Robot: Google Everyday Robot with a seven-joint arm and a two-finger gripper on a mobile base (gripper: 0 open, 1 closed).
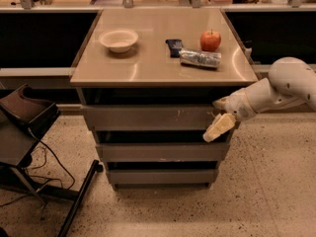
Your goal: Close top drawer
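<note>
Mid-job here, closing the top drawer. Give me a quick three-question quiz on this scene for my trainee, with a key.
1. True or false: the gripper is at the right end of the flat front of the wide grey metal top drawer.
2. Which lies nearest the round red apple? A shallow cream bowl; B silver foil-wrapped roll; C small dark packet.
3. Fill in: under the top drawer sit ___ narrower grey drawer fronts.
Key: 1 true; 2 B; 3 two.
</note>
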